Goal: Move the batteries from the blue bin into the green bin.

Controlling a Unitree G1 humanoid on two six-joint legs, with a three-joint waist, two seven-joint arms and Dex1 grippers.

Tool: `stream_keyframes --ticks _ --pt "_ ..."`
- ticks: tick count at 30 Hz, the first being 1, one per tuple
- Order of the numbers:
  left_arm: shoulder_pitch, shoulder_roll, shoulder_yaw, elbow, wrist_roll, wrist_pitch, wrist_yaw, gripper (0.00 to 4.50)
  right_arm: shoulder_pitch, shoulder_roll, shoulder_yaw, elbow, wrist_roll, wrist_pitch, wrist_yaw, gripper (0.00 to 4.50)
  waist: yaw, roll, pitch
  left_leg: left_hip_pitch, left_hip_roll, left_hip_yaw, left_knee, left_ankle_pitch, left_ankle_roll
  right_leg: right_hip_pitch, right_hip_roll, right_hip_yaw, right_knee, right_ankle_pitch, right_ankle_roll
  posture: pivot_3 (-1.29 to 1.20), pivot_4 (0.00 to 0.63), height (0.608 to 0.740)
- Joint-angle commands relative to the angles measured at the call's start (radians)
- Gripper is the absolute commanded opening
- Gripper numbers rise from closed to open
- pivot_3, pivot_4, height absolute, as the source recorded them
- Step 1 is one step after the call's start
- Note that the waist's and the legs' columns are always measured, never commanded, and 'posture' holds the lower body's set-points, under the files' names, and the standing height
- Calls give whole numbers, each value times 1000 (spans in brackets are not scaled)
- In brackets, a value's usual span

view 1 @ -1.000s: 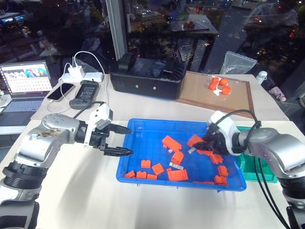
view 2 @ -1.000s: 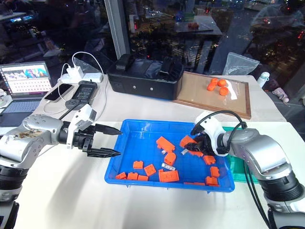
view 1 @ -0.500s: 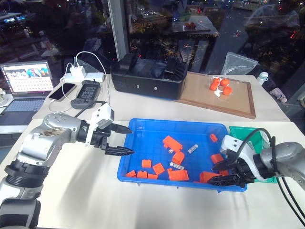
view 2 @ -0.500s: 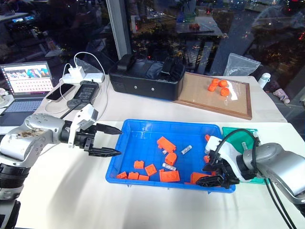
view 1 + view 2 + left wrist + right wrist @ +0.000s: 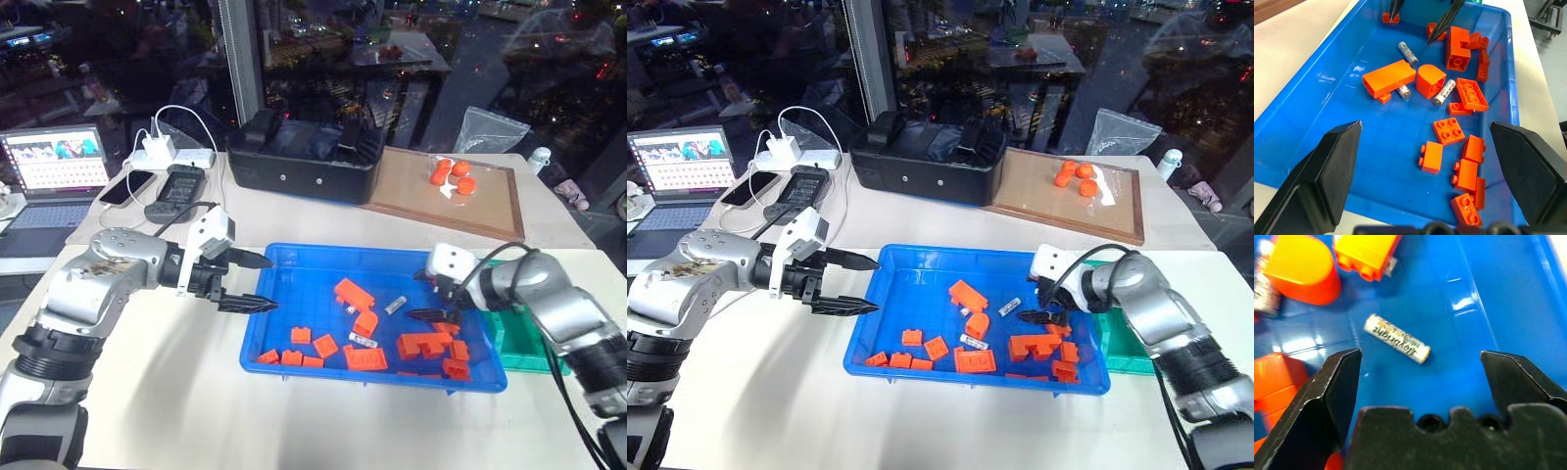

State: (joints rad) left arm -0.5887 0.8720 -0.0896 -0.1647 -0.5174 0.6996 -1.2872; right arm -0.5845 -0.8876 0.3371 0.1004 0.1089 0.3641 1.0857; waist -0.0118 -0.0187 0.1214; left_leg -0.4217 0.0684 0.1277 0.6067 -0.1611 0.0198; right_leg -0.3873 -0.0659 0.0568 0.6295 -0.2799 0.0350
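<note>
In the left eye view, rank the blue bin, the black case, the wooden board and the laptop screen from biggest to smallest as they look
1. blue bin, clearly largest.
2. black case and wooden board look about alike; both sit farther back, so no ranking.
3. laptop screen, smallest, though cut off at the picture's edge.

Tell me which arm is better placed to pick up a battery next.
Right: its open pincer points at a battery lying free in the blue bin; the left pincer hovers at the bin's left edge.
</note>
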Motion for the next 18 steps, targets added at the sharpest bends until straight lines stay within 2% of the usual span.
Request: stream_keyframes --ticks 1,6,9,13,18 --pt "13 20 50 -45 -23 7 13 4500 -47 26 13 26 -49 -45 37 4459 1 0 0 0 0 0 0 0 0 0 0 0 0 0 0 0 150 738" --pt "24 21 56 -59 -27 13 25 4500 -67 57 26 25 -73 -3 79 4459 1 0 0 0 1 1 0 0 0 0 0 0 1 0 0 0 150 738" --pt "24 20 57 -59 -28 13 31 4500 -71 73 24 26 -75 50 88 3746 2 0 0 0 1 4 1 0 0 1 0 0 1 0 0 0 150 738" --pt "21 18 56 -57 -30 13 33 4500 -51 57 26 -10 -67 128 128 2433 2 0 0 0 1 5 1 0 0 0 0 0 1 0 -1 0 150 738" --pt "17 14 51 -44 -44 25 19 4500 -29 44 -31 -82 -28 206 128 717 1 0 0 0 1 5 1 0 0 0 0 0 1 0 -1 0 150 738"
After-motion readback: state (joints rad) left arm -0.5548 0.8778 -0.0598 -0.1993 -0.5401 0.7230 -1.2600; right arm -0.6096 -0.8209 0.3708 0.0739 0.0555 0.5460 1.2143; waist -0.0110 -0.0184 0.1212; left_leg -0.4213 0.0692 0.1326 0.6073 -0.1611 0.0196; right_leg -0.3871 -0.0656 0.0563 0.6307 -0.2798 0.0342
